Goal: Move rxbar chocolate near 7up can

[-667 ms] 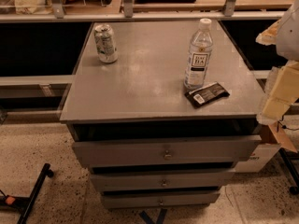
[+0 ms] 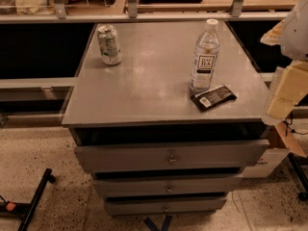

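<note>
rxbar chocolate: flat, front right of cabinet top, beside water bottle
7up can: upright, back left
gripper: right edge, beside cabinet

No text can be read with certainty.
- Water bottle: light label panel, dark lettering, illegible.
- 7up can: green markings, brand not legible.
- Rxbar chocolate: white patch, print illegible.
- Gripper, right edge beside the table: no lettering legible.
</note>
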Tool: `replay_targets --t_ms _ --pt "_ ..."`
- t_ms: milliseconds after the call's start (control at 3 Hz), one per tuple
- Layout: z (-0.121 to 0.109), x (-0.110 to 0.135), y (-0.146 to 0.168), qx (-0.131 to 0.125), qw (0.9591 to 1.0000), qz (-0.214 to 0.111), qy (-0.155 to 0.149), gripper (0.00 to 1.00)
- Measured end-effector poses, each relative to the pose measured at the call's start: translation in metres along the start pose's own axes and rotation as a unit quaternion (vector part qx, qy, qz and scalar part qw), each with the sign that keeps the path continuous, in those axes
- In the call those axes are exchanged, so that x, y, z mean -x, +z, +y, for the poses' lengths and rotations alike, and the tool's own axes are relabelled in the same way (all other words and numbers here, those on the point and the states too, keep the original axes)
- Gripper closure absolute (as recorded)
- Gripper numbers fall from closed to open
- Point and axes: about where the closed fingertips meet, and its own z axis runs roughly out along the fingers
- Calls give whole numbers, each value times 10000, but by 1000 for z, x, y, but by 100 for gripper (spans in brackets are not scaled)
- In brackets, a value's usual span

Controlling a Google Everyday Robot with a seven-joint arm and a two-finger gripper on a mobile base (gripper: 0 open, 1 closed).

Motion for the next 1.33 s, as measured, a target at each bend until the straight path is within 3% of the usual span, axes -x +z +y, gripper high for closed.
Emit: replay_targets --t_ms 1333 --pt "-75 7 114 681 9968 -242 -328 0"
